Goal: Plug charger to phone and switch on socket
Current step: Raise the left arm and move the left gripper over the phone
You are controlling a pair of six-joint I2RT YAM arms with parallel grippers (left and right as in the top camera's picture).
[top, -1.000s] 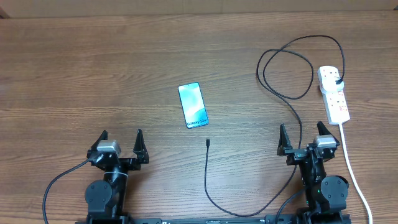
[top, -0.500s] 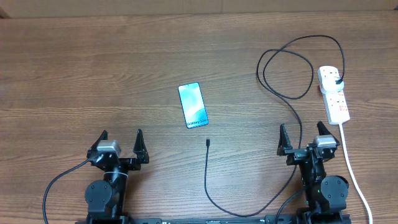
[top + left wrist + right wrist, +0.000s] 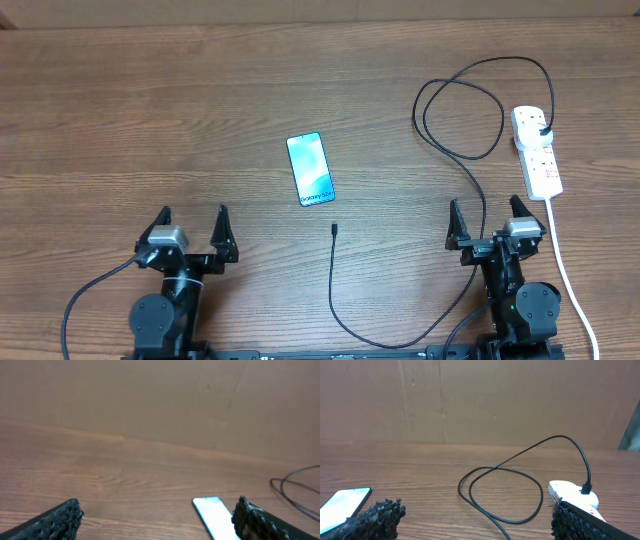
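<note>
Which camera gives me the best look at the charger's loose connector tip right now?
Overhead: the connector tip lies in full view, apart from the phone. Neither wrist view shows it; left wrist catches only a cable loop, right wrist the loop and the plug in the socket.

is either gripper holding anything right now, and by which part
Nothing is held. The left gripper and right gripper are both open and empty, and the charger lies untouched on the table between them.
</note>
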